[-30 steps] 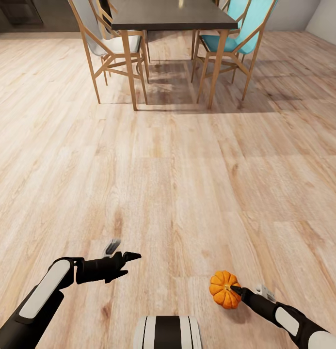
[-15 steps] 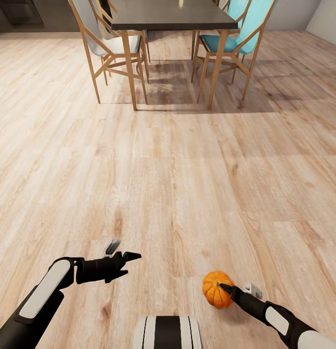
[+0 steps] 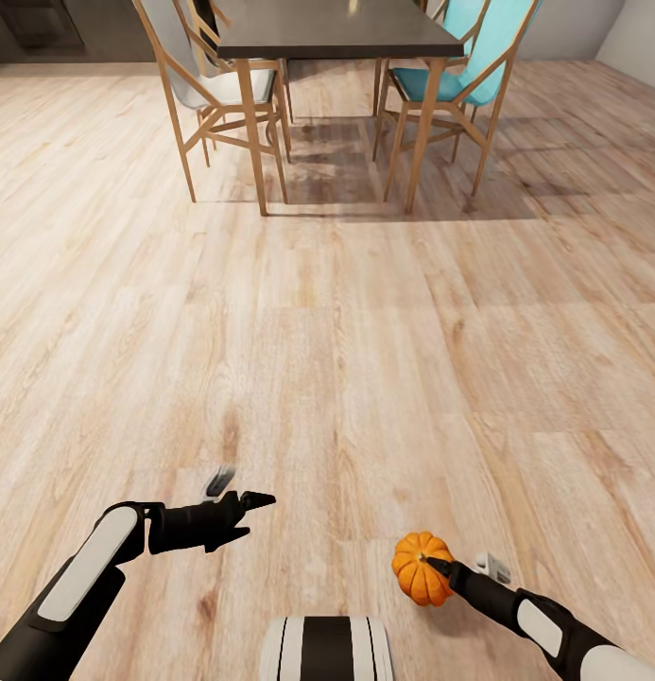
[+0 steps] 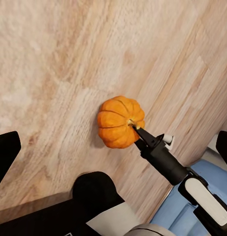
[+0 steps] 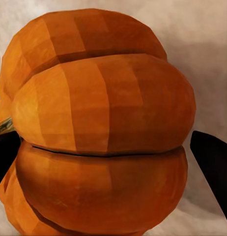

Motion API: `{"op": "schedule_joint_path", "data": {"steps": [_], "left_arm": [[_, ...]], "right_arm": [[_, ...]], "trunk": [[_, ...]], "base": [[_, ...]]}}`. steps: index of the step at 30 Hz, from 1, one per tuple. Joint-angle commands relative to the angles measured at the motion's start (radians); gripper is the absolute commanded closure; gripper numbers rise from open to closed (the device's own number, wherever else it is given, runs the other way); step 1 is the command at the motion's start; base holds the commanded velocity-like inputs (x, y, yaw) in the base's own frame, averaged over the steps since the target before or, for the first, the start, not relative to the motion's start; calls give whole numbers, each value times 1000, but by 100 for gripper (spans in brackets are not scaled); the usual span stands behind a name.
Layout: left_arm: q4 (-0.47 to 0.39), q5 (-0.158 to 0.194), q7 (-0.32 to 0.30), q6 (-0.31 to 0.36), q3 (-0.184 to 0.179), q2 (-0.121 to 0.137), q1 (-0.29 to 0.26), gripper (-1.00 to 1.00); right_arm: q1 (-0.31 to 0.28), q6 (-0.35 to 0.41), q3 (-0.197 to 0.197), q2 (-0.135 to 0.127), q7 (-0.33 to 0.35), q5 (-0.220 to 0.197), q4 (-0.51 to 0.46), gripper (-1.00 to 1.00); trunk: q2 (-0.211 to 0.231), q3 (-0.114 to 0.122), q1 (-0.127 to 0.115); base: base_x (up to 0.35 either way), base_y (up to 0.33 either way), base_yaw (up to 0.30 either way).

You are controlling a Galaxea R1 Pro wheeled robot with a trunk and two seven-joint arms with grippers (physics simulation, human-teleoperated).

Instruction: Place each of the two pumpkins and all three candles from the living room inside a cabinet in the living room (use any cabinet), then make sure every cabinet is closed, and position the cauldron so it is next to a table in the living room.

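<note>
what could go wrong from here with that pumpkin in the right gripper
1. The right gripper seems to pinch the pumpkin near its stem end, with most of the round body beyond the fingertips; it might slip out and roll across the wooden floor.
2. The dining table and chairs stand ahead; driving straight on could bump them.

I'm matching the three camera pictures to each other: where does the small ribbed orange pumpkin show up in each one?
Head view: small ribbed orange pumpkin low and right of centre, at the tip of the right hand.
Left wrist view: near the centre, over the pale wooden plank floor.
Right wrist view: a close-up across most of the picture.
Shared landmark: the floor behind the pumpkin.
</note>
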Motion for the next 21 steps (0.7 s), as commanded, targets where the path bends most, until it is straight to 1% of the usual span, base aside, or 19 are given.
{"op": "schedule_joint_path", "data": {"steps": [1,21], "left_arm": [[-1,10,10,0,-1,0,-1,-100],[-1,10,10,0,-1,1,-1,-100]], "right_arm": [[0,3,2,-1,-34,-1,2,100],[0,3,1,-1,-34,0,2,100]], "trunk": [[0,-1,0],[0,-1,0]], "base": [[0,0,0],[0,0,0]]}}
